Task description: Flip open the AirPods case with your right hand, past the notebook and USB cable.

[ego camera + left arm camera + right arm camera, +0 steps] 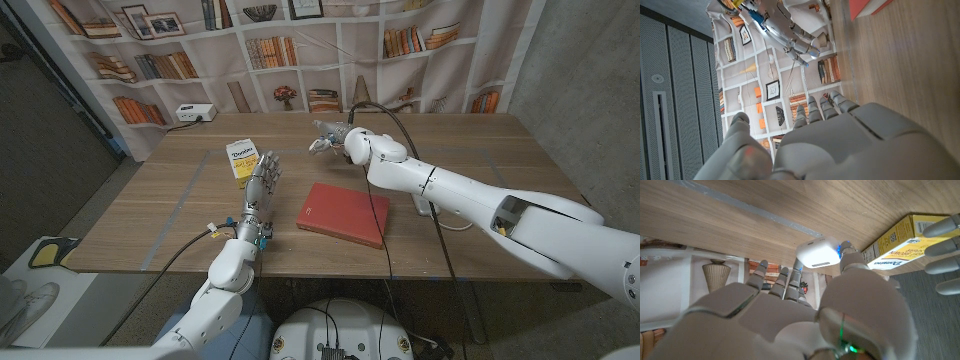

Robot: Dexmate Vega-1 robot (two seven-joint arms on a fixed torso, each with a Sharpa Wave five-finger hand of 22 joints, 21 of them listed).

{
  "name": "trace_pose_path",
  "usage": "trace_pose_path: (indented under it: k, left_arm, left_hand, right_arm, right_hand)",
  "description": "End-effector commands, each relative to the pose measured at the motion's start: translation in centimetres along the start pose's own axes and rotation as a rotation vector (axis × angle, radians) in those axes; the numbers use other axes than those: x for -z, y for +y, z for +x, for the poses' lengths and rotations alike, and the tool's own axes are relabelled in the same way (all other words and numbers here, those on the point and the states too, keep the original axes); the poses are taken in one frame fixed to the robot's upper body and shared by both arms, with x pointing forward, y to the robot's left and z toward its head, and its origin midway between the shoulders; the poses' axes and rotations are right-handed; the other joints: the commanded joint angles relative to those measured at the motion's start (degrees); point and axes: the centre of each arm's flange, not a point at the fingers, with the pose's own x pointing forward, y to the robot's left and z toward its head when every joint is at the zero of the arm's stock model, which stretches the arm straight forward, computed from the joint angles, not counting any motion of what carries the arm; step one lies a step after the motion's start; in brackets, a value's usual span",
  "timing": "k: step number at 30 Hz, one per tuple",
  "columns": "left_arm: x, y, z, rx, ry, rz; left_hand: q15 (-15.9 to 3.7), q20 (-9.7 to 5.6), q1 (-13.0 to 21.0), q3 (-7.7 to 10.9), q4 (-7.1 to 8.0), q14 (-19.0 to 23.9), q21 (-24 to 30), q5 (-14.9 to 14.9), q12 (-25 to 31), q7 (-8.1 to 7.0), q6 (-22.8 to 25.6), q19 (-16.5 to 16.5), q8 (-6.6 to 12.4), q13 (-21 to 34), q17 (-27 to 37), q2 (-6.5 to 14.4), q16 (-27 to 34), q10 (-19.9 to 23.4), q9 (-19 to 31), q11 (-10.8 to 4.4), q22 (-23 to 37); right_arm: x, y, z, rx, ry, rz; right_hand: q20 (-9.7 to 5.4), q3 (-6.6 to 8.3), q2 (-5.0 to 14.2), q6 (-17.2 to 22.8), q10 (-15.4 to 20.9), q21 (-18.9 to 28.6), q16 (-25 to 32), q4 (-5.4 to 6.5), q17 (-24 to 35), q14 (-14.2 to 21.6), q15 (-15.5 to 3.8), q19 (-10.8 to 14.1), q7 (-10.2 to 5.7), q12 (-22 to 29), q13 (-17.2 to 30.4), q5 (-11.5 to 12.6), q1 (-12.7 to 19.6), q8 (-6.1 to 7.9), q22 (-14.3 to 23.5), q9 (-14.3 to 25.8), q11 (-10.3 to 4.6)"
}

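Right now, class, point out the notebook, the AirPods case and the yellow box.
notebook (342, 213), head view, middle of its red cover.
AirPods case (818, 253), right wrist view, its white side face.
yellow box (242, 161), head view, its top face.

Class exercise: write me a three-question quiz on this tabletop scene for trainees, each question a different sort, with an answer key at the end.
1. True or false: the red notebook lies between the left hand and the right arm in the head view.
2. Multiple choice: what colour is the box beside the left hand? A) blue B) yellow and white C) black
3. Fill in: in the right wrist view, the right hand holds the white AirPods case, whose lid looks ____.

Key: 1 true; 2 B; 3 closed. The case sits between the thumb and fingertips.
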Motion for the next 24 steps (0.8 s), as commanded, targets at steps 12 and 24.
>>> trace_pose_path:
  k: [12, 24]
  left_arm:
    - [-1.0, -1.5, 0.5, 0.032, -0.023, -0.028]
    - [-1.4, -2.4, 1.2, 0.073, -0.043, -0.050]
  left_hand:
    - [0.27, 0.01, -0.14, -0.30, 0.12, 0.87, 0.17, 0.06, 0.54, 0.38, 1.29, 0.35, 0.41, 0.18, 0.19, -0.11, 0.17, 1.31, 0.15, 0.26, 0.11]
    - [0.68, 1.83, -0.49, -0.50, 0.31, 3.22, 0.23, 0.07, 2.41, 2.28, 7.94, 0.92, 2.21, 0.51, 0.23, 0.01, 0.54, 6.53, 0.46, -0.55, 0.15]
  right_arm:
    - [1.3, -4.2, -3.6, -0.005, -0.183, 0.260]
    - [1.2, -6.3, -5.8, 0.020, -0.264, 0.317]
  right_hand:
    - [-0.23, 0.47, 1.16, -6.79, 6.38, 0.05, 0.11, 0.99, 0.18, 1.13, -2.79, 0.90, -0.19, 1.58, -0.03, 1.17, 0.18, 0.08, 0.11, 0.15, -5.87]
    - [-0.78, 0.38, 1.12, -6.46, 6.57, 0.25, 0.19, 1.14, 0.25, 1.77, -3.25, 1.89, -0.26, 1.94, 0.08, 1.67, -0.02, 0.04, 0.13, 0.14, -5.95]
